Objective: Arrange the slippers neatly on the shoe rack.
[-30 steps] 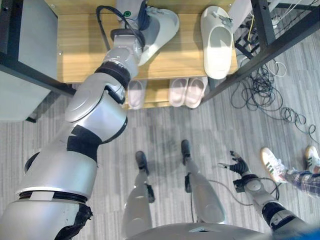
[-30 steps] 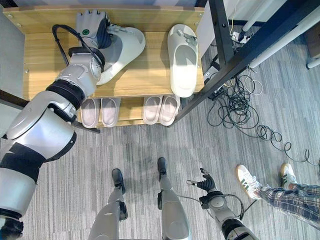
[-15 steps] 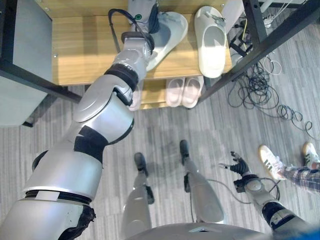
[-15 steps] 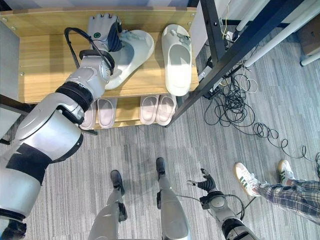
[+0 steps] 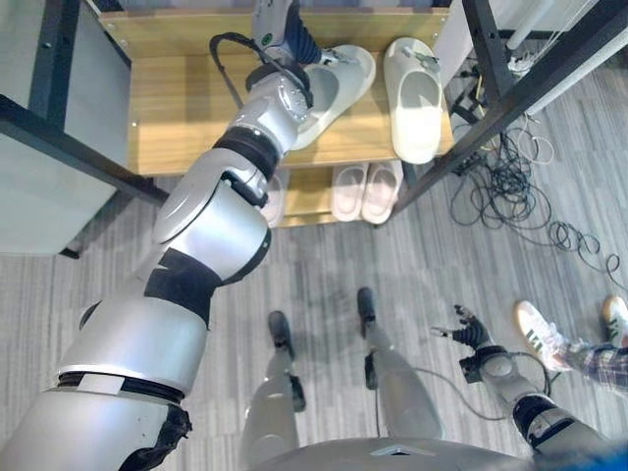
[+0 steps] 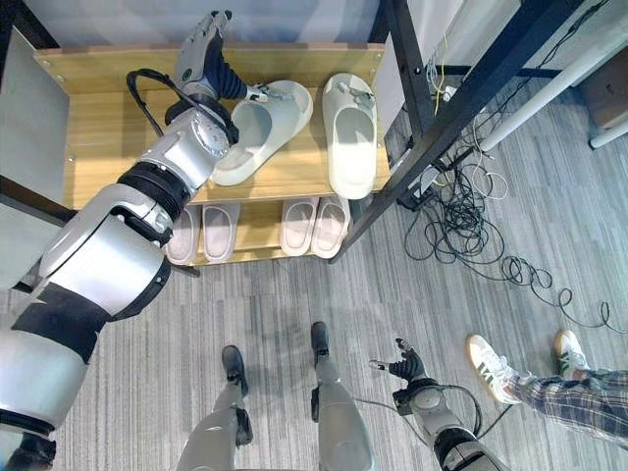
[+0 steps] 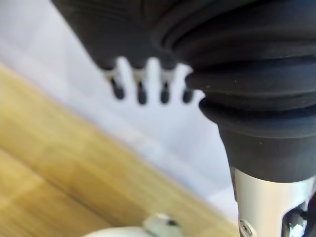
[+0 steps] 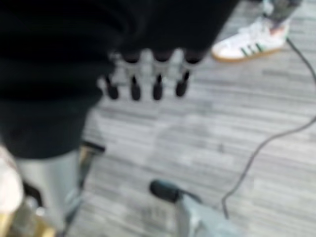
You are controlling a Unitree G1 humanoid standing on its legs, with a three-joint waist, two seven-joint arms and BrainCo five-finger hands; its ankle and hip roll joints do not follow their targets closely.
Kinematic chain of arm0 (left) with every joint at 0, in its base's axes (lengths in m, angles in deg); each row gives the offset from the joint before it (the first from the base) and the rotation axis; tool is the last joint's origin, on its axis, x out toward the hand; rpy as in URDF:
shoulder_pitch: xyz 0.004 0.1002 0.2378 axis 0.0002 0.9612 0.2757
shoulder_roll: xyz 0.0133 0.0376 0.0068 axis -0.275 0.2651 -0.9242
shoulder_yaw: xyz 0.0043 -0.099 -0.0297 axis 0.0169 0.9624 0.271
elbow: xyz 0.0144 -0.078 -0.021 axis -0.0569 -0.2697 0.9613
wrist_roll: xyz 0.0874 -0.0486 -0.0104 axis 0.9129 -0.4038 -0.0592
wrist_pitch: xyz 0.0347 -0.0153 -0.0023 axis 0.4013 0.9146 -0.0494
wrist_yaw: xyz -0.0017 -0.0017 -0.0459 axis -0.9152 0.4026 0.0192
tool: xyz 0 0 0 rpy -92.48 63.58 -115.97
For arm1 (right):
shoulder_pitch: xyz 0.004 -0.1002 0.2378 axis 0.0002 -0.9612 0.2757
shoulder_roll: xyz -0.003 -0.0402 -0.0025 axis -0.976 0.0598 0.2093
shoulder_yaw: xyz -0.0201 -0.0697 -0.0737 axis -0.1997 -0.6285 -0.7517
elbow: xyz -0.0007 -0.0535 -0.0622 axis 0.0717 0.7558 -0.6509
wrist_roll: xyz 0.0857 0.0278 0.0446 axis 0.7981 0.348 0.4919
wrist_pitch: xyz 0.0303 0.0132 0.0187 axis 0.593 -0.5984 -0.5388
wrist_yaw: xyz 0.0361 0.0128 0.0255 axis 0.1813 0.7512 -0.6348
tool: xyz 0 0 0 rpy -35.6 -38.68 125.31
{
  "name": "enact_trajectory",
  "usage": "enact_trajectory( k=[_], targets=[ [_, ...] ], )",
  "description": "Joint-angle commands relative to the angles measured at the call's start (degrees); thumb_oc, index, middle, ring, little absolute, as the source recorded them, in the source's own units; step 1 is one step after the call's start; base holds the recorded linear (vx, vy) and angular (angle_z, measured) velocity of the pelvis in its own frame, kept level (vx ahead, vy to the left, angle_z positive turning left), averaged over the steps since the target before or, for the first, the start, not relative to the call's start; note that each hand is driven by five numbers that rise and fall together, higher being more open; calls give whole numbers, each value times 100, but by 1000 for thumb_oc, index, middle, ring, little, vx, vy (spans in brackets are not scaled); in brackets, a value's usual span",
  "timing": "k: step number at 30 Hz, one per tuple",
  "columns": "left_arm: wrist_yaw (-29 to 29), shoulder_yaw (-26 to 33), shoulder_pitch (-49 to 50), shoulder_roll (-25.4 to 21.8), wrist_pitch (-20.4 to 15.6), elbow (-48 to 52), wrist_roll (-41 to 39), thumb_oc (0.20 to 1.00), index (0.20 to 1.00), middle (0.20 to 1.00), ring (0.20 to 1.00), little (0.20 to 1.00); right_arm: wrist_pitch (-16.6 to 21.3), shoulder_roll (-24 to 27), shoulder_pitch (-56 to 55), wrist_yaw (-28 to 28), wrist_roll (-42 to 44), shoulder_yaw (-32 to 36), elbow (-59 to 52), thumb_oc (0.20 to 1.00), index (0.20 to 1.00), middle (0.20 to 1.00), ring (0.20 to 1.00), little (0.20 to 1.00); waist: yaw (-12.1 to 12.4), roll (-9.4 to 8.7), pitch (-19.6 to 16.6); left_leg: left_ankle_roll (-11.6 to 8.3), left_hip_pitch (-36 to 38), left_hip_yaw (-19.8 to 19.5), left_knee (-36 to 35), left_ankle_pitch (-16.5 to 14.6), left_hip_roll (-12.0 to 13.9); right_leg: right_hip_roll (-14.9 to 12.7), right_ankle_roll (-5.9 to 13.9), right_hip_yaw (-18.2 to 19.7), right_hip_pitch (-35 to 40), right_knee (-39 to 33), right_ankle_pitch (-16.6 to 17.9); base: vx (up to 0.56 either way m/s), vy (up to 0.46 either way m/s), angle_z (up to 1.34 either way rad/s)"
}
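Observation:
Two pale grey-green slippers lie on the wooden top shelf (image 6: 108,137) of the shoe rack. One slipper (image 6: 350,132) lies straight, toe to the back. The other slipper (image 6: 263,118) lies slanted to its left, with its toe turned toward the straight one. My left hand (image 6: 201,49) is raised by the slanted slipper's back end, near the rear wall, fingers (image 7: 140,91) straight and holding nothing. The edge of that slipper (image 7: 155,228) shows below it. My right hand (image 6: 405,366) hangs open low over the floor.
The lower shelf holds two pairs of pinkish-white slippers (image 6: 314,224) (image 6: 203,232). A black metal frame post (image 6: 432,118) rises right of the rack, with tangled cables (image 6: 471,216) behind it. A person's white sneakers (image 6: 494,365) stand at the right. A grey cabinet (image 5: 39,186) stands left.
My left hand has lifted off the slanted slipper and now rises toward the back wall. The camera has shifted, so the rack sits lower in view. The right hand stays where it was.

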Motion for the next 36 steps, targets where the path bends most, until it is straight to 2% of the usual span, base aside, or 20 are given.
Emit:
enact_trajectory(
  k=[1, 2, 7, 24, 26, 29, 31, 33, 34, 36],
  targets=[
    [-87, 740, -377, -126, -442, 347, -309, 1000, 1000, 1000, 1000, 1000, -29, 307, 145, 34, -78, 158, -96, 1000, 1000, 1000, 1000, 1000, -17, 357, 742, -83, -592, -746, 732, -546, 27, -217, 380, -152, 195, 515, -842, 0, 0, 0],
    [53, 1001, 149, -39, -607, 597, -732, 1000, 1000, 1000, 1000, 1000, -70, 236, 109, 52, -58, 240, -53, 1000, 1000, 1000, 1000, 1000, 44, 390, 743, -89, -505, -748, 738, -570, 23, -214, 375, -179, 293, 515, -873, 0, 0, 0],
    [321, 1082, 948, 62, -687, 883, -983, 1000, 1000, 1000, 1000, 1000, -211, 152, 143, 99, -96, 396, 78, 1000, 1000, 1000, 1000, 1000, 173, 455, 657, -84, -462, -776, 737, -544, 9, -218, 353, -245, 389, 500, -890, 10, -3, 0],
    [551, 1174, 1568, -81, -792, 1089, -1060, 1000, 1000, 1000, 1000, 1000, -207, 148, 63, 139, -171, 463, 14, 1000, 1000, 1000, 1000, 1000, 251, 412, 634, -54, -549, -854, 822, -571, 24, -195, 311, -253, 345, 526, -898, -3, 0, 3],
    [717, 1265, 1841, -61, -891, 1331, -1277, 1000, 1000, 1000, 1000, 1000, -214, 135, 26, 125, -150, 515, -29, 1000, 1000, 1000, 1000, 1000, 280, 432, 626, -45, -536, -866, 849, -591, 17, -194, 302, -253, 362, 553, -920, 0, 0, 0],
    [945, 1662, 2691, 6, -1274, 2397, -2580, 1000, 1000, 1000, 1000, 1000, -289, 36, -47, 128, -140, 652, -154, 1000, 1000, 1000, 1000, 1000, 370, 505, 630, -41, -437, -877, 864, -629, 8, -202, 284, -259, 443, 604, -982, 11, -3, 0],
    [1103, 1692, 3310, -22, -1363, 3178, -3045, 1000, 1000, 1000, 1000, 1000, -362, -61, -89, 150, -176, 735, -260, 1000, 1000, 1000, 1000, 1000, 436, 576, 619, -33, -423, -882, 876, -621, -5, -215, 273, -260, 460, 617, -980, 0, 0, 0],
    [1021, 1706, 3507, -76, -1343, 3468, -3003, 1000, 1000, 1000, 1000, 1000, -399, -73, -114, 164, -200, 769, -304, 1000, 1000, 1000, 1000, 1000, 467, 603, 619, -30, -404, -885, 882, -619, -9, -215, 268, -264, 480, 619, -988, 0, 0, 0],
    [1011, 1652, 3607, -118, -1248, 3591, -2603, 1000, 1000, 1000, 1000, 1000, -395, -86, -141, 143, -232, 779, -358, 1000, 1000, 1000, 1000, 1000, 490, 626, 627, -26, -386, -896, 885, -616, -6, -209, 265, -260, 492, 619, -994, 0, 0, 0],
    [979, 1684, 3804, -80, -1238, 3819, -2460, 1000, 1000, 1000, 1000, 1000, -390, -103, -223, 144, -252, 792, -418, 1000, 1000, 1000, 1000, 1000, 519, 633, 620, -24, -344, -911, 876, -615, -8, -196, 255, -276, 529, 617, -1010, 0, 0, 0]
  ],
)
